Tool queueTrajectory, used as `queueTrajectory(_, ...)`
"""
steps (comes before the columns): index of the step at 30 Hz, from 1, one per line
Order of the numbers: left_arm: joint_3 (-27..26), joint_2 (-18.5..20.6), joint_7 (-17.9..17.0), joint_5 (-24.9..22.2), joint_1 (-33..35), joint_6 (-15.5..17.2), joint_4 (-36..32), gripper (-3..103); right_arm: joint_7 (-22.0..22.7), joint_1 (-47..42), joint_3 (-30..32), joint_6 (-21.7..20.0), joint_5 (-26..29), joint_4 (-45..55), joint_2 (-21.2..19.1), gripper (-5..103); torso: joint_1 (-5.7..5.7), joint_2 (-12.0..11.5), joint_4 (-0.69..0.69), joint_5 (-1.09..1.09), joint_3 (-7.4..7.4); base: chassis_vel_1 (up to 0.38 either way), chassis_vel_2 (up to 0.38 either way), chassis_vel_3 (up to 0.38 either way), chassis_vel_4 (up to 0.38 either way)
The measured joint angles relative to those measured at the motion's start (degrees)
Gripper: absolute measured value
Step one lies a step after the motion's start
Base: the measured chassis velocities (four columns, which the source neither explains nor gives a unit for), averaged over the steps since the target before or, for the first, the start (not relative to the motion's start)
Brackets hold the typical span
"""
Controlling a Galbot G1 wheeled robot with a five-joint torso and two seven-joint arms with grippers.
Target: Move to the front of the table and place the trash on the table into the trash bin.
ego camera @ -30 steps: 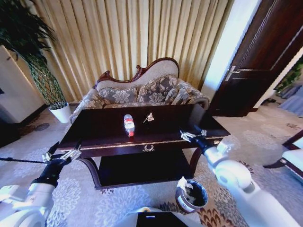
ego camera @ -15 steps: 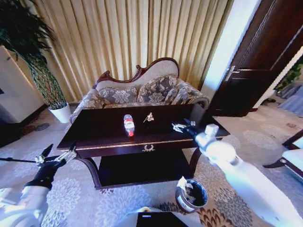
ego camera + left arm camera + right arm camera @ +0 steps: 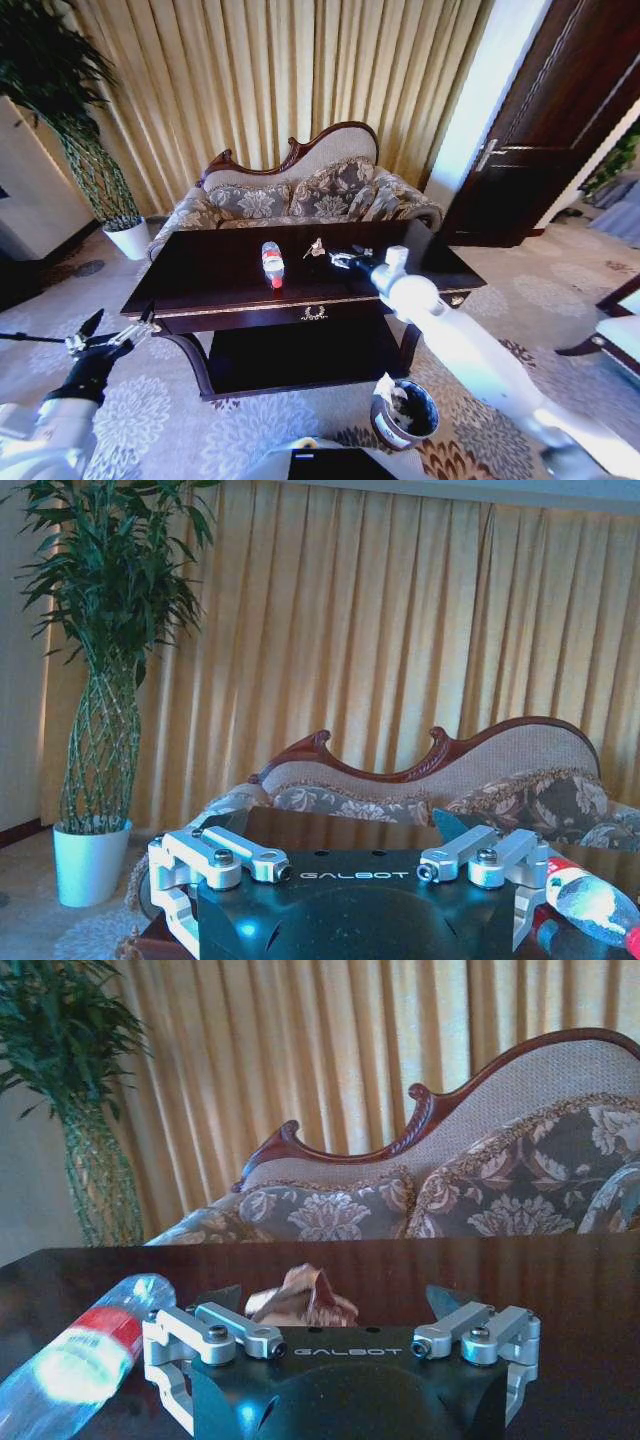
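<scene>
Head view, right arm: the right end effector [image 3: 340, 260] reaches over the desk [image 3: 210, 270], fingers spread, just beside the crumpled wrapper [image 3: 316, 247]; it looks lined up to take that piece first.
Head view, trash: the bottle [image 3: 272, 264] lies on its side near the middle of the desk, red cap toward the front edge, close to the wrapper on the robot's left.
Head view, bin: the trash bin [image 3: 405, 411] stands on the carpet by the desk's front right leg, within that arm's likely reach for a drop.
Head view, left arm: the left end effector [image 3: 108, 336] hangs released off the desk's front left corner, clear of the work.
Left wrist view: the bottle [image 3: 590, 900] shows at the edge beyond the open fingers [image 3: 178, 900]; nothing is held.
Right wrist view: the wrapper [image 3: 300, 1298] sits straight ahead between the parted fingers [image 3: 220, 1297], not yet gripped; the bottle [image 3: 75, 1360] lies off to one side.
</scene>
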Motion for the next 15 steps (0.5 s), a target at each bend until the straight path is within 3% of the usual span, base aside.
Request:
queueTrajectory(12,-0.05,-1.45,-0.10,0.30,-0.02,0.12,0.00,100,12.98,7.34,-4.79,-5.28,6.95,-3.60,7.13,100,0.00,0.00,0.00,0.00,0.00,0.000,0.000,0.000,0.000)
queueTrajectory(15,0.43,-1.97,-0.08,1.07,-0.05,0.12,0.00,100,14.52,7.90,-5.55,-5.64,6.97,-4.55,8.24,100,0.00,0.00,0.00,0.00,-0.01,0.000,0.000,0.000,0.000)
